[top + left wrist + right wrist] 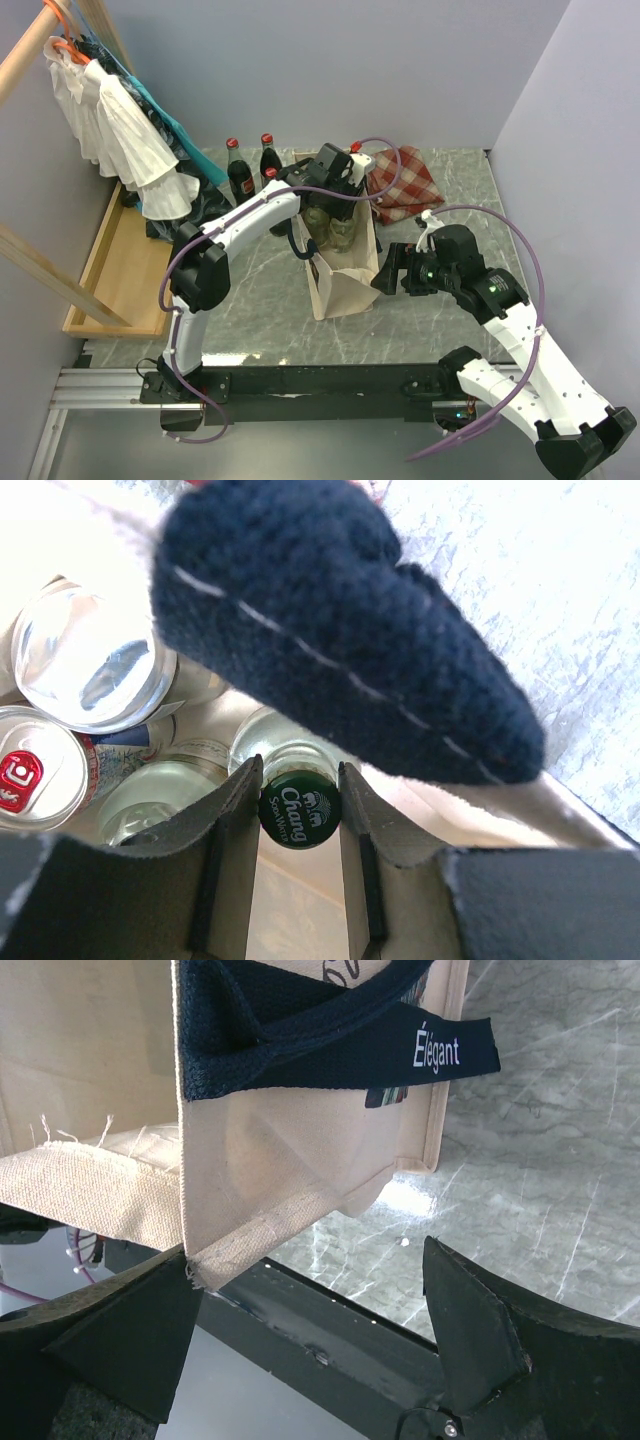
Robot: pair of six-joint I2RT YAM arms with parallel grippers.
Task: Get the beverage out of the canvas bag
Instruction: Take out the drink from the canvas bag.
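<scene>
The cream canvas bag (345, 275) stands upright mid-table. My left gripper (335, 212) reaches down into its open top. In the left wrist view the left gripper (300, 782) is shut on the green "Chang" cap of a clear glass bottle (299, 808), both jaws touching the cap. A navy handle (340, 630) crosses just above it. Silver cans (90, 655) and another clear bottle (160, 790) sit beside it in the bag. My right gripper (392, 272) is open at the bag's right side. In the right wrist view the right gripper (308, 1260) holds nothing, and the bag's corner (215, 1260) touches its left finger.
Three dark cola bottles (240, 172) stand behind the bag at the left. A red checked cloth (405, 182) lies at the back right. A wooden tray (120, 270) and hanging clothes (125, 130) fill the left side. Walls close the back and right.
</scene>
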